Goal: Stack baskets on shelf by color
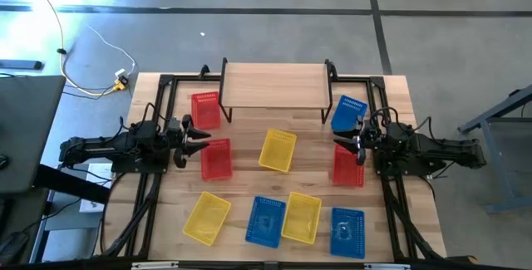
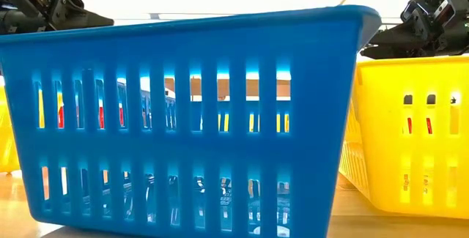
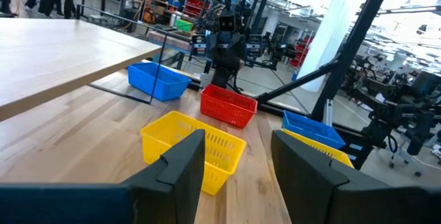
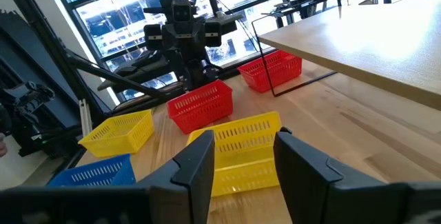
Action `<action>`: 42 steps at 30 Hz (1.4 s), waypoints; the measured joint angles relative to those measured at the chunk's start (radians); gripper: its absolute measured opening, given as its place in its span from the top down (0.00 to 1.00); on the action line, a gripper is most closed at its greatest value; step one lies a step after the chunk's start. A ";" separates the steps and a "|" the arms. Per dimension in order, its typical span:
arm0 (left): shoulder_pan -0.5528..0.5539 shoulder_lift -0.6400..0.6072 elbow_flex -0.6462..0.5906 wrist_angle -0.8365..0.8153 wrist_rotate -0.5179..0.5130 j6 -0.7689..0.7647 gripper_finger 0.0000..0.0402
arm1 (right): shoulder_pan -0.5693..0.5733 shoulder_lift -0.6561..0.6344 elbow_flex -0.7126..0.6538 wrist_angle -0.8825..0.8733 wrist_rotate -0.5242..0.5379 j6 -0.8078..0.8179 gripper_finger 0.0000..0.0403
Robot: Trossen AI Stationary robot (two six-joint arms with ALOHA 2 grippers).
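The shelf (image 1: 274, 81) stands bare at the far edge of the table (image 1: 399, 87), so no stacking has begun and its top is free for three color piles. The baskets lie scattered across the tabletop. One red basket (image 1: 205, 109) sits by the shelf's left leg and a blue basket (image 1: 348, 112) leans by its right leg. Another red basket (image 1: 216, 159) is just in front of the left gripper (image 1: 198, 134), a third red basket (image 1: 348, 167) lies beside the right gripper (image 1: 343, 144), and a yellow basket (image 1: 278, 150) sits between the arms. Two yellow and two blue lie along the near edge. Both grippers hover over the table with fingers apart and nothing held, facing each other, probably poised for a first pick; red looks the handiest color for either arm.
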State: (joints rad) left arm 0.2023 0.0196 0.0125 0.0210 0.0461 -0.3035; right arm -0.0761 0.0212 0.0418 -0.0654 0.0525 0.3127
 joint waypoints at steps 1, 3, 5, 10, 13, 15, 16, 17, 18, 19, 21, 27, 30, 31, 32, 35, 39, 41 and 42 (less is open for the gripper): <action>0.000 0.000 0.000 0.000 -0.010 0.000 0.61 | 0.000 0.000 0.000 0.000 0.000 0.000 0.66; 0.000 0.000 0.000 0.000 -0.034 0.000 0.61 | 0.000 0.000 0.000 0.000 0.000 0.000 0.66; 0.000 0.000 0.000 0.000 -0.054 0.000 0.61 | 0.000 0.000 0.000 0.000 0.000 0.000 0.66; 0.000 0.000 0.000 0.000 -0.060 0.000 0.61 | 0.000 0.000 0.000 0.000 0.000 0.000 0.66; 0.000 0.000 0.000 0.017 -0.096 0.000 0.61 | 0.000 0.000 0.000 0.000 0.000 0.000 0.66; 0.000 0.000 0.000 0.024 -0.135 0.000 0.61 | 0.000 0.000 0.000 0.000 0.000 0.000 0.66; 0.000 0.000 0.000 0.026 -0.148 0.000 0.61 | 0.000 0.000 0.000 0.000 0.000 0.000 0.66; 0.000 0.000 0.000 0.028 -0.157 0.000 0.61 | 0.000 0.000 0.000 0.000 0.000 0.000 0.66; 0.000 0.000 0.000 0.029 -0.162 0.000 0.61 | 0.000 0.000 0.000 0.000 0.000 0.000 0.66; 0.000 0.000 0.000 0.028 -0.165 0.000 0.61 | 0.000 0.000 0.000 0.000 0.000 0.000 0.66; 0.000 0.000 0.000 0.028 -0.170 0.000 0.61 | 0.000 0.000 0.000 0.000 0.000 0.000 0.66; 0.000 0.000 0.000 0.016 -0.198 -0.018 0.61 | 0.000 0.000 0.000 0.000 0.000 0.000 0.66; 0.000 0.000 0.000 0.012 -0.197 -0.055 0.61 | 0.000 0.000 0.000 0.000 0.000 0.000 0.66; 0.000 0.000 0.000 0.013 -0.196 -0.058 0.61 | 0.000 0.000 0.000 0.000 0.000 0.000 0.66; 0.000 0.000 0.000 0.013 -0.196 -0.055 0.61 | 0.000 0.000 0.000 0.000 0.000 0.000 0.66; 0.000 0.000 0.000 0.014 -0.219 -0.034 0.61 | 0.000 0.000 0.000 0.000 0.000 0.000 0.66; 0.000 0.000 0.000 0.014 -0.222 -0.070 0.61 | 0.000 0.000 0.000 0.000 0.000 0.000 0.66; 0.000 0.000 0.000 0.014 -0.222 -0.065 0.61 | 0.000 0.000 0.000 0.000 0.000 0.000 0.66; 0.000 0.000 0.000 0.014 -0.222 -0.063 0.61 | 0.000 0.000 0.000 0.000 0.000 0.000 0.66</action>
State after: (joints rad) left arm 0.2024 0.0193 0.0128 0.0345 -0.1761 -0.3668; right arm -0.0761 0.0214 0.0420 -0.0654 0.0525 0.3128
